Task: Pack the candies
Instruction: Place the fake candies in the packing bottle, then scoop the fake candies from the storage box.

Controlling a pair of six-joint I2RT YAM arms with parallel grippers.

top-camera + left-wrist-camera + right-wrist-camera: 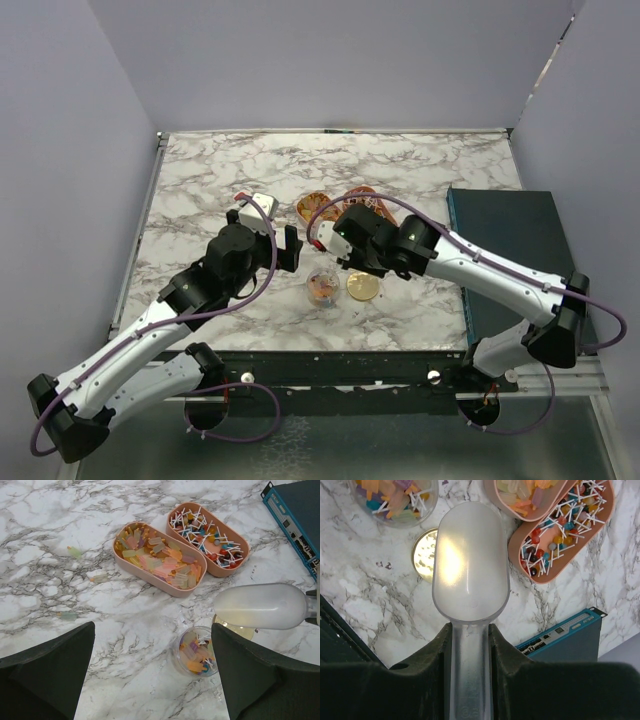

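Right wrist shows your right gripper (470, 632) clamped on the empty scoop (470, 565), just beside the jar (395, 502); left gripper (152, 672) gapes above the jar. Candies (160, 562) fill trays (145, 578) beyond the jar: dig the scoop in low, lift it level

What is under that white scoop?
Under the scoop, a gold lid partly shows on the marble table; the scoop hides the rest of it.

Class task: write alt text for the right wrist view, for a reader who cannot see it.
The right gripper clamps the handle of a translucent scoop, its bowl apparently empty, above a marble table. Past the scoop lie a gold lid, a clear jar of candies and two oval trays holding more.
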